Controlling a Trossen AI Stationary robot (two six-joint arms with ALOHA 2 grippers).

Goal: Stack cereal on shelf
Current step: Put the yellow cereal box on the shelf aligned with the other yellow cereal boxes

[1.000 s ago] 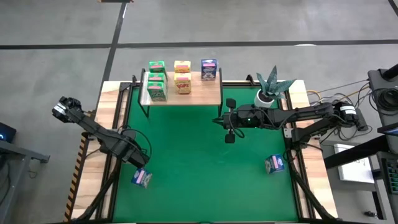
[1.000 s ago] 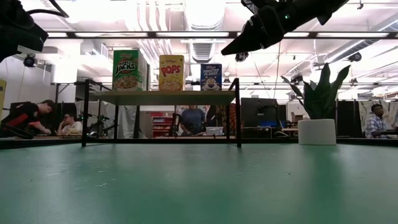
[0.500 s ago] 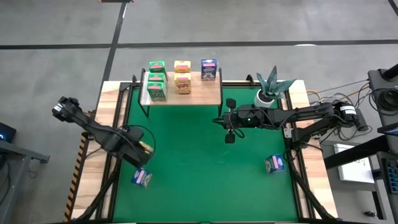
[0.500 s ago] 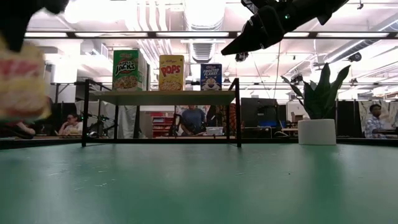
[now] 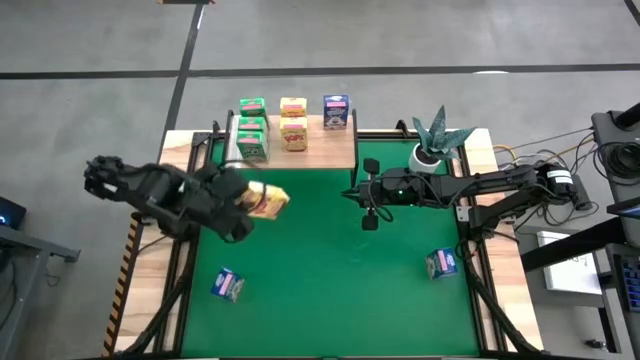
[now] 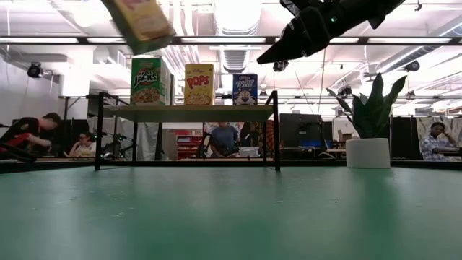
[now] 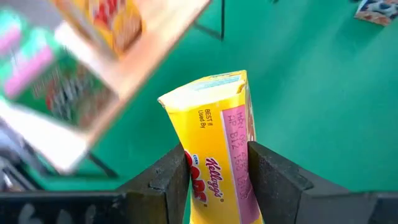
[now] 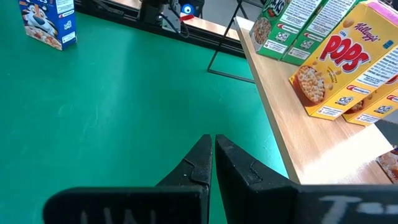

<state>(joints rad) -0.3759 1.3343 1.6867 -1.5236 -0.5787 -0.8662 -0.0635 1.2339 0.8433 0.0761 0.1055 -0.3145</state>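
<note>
My left gripper (image 5: pixel 247 199) is shut on a yellow cereal box (image 5: pixel 267 201), in the air over the green mat just in front of the shelf (image 5: pixel 320 150). The shelf's pale plank carries three green boxes (image 5: pixel 252 135), two yellow ones (image 5: pixel 293 125) and one blue (image 5: pixel 337 112), all upright. Two more blue boxes lie on the mat (image 5: pixel 228 286) (image 5: pixel 441 263). My right gripper (image 5: pixel 369 212) is shut and hovers right of the shelf's front corner; the right wrist view shows its fingers closed (image 8: pixel 213 155). My left gripper (image 7: pixel 217 177) pinches the yellow box by its top part (image 7: pixel 217 168), one finger (image 7: pixel 171 177) on each side. The box's narrow side (image 7: pixel 205 90) sticks out forward past the fingertips. The fingers come from the table's left. The box is lifted clear and tilted (image 6: pixel 141 22).
A potted plant (image 5: pixel 436 142) stands on the table's far right, beside the shelf. Black frame bars run along the mat's left and right edges. Open green mat (image 5: pixel 330 270) lies between the two arms. People sit in the room beyond the table.
My left gripper has risen from the mat's near left, by the blue box, and swung toward the far edge and the shelf, carrying the yellow box up with it. The box is now high and tilted. The right arm has kept still.
</note>
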